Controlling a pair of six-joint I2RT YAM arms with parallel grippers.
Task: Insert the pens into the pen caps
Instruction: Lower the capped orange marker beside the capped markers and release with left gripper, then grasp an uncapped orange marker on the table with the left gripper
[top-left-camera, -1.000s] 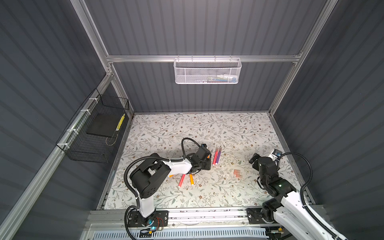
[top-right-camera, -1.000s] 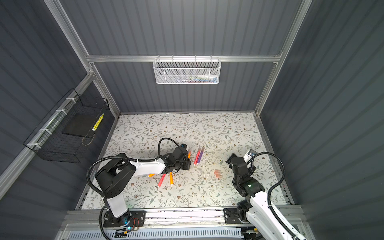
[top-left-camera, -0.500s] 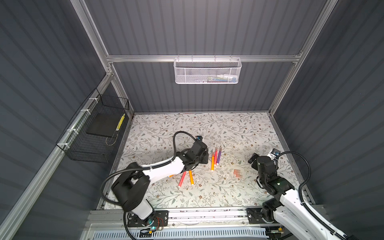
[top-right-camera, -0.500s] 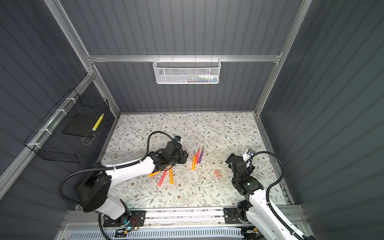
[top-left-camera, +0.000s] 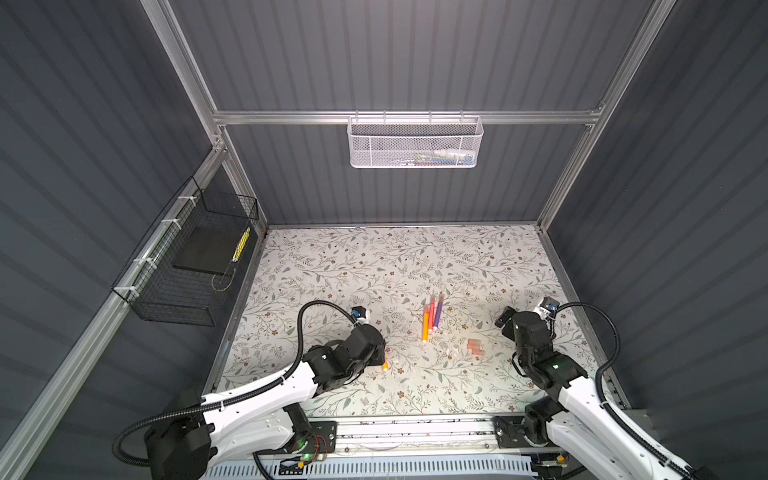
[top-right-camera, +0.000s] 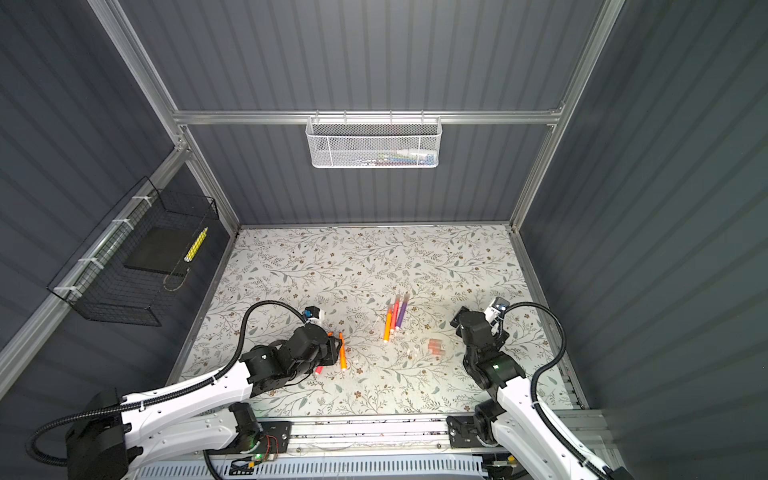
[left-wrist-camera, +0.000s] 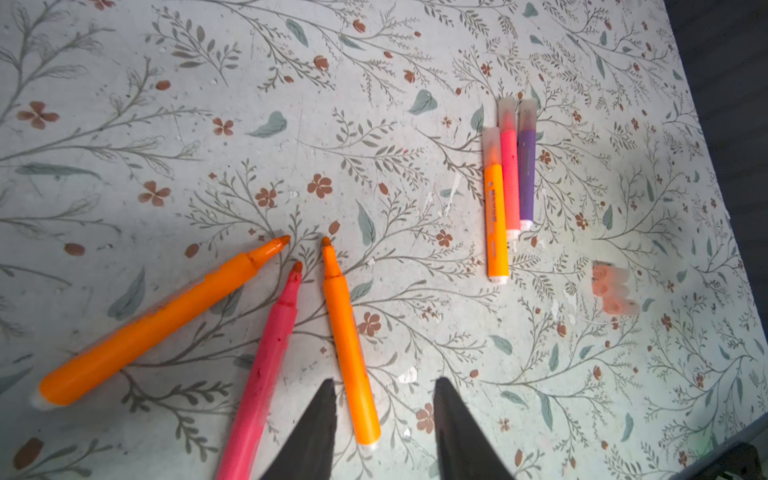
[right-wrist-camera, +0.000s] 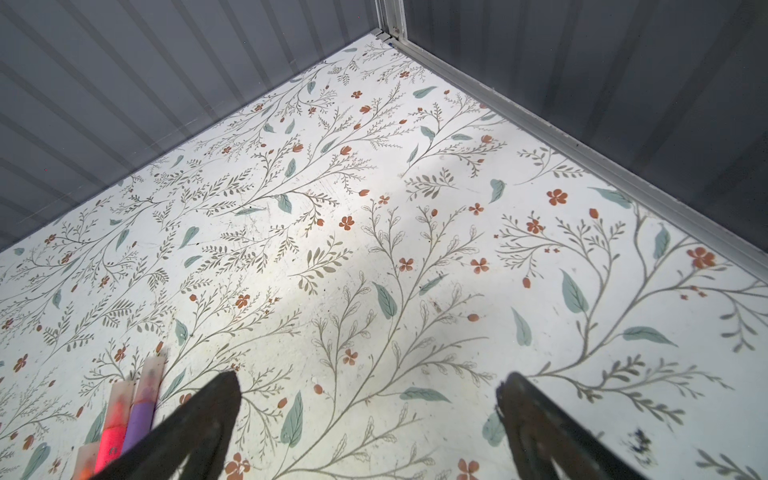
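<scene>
Pens (top-left-camera: 431, 316) central, open mat (top-left-camera: 374, 257) behind them

Capped pens (left-wrist-camera: 510, 183), orange, pink, purple, side by side centre, uncapped pens (left-wrist-camera: 266, 365), two orange, one pink, fanned near-left, pinkish caps (left-wrist-camera: 615, 289) clustered right.

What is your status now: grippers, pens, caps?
Left gripper open, empty, by three uncapped pens. Right gripper open wide, empty. Three capped pens lie together; three loose caps nearby. Nothing in the way.
</scene>
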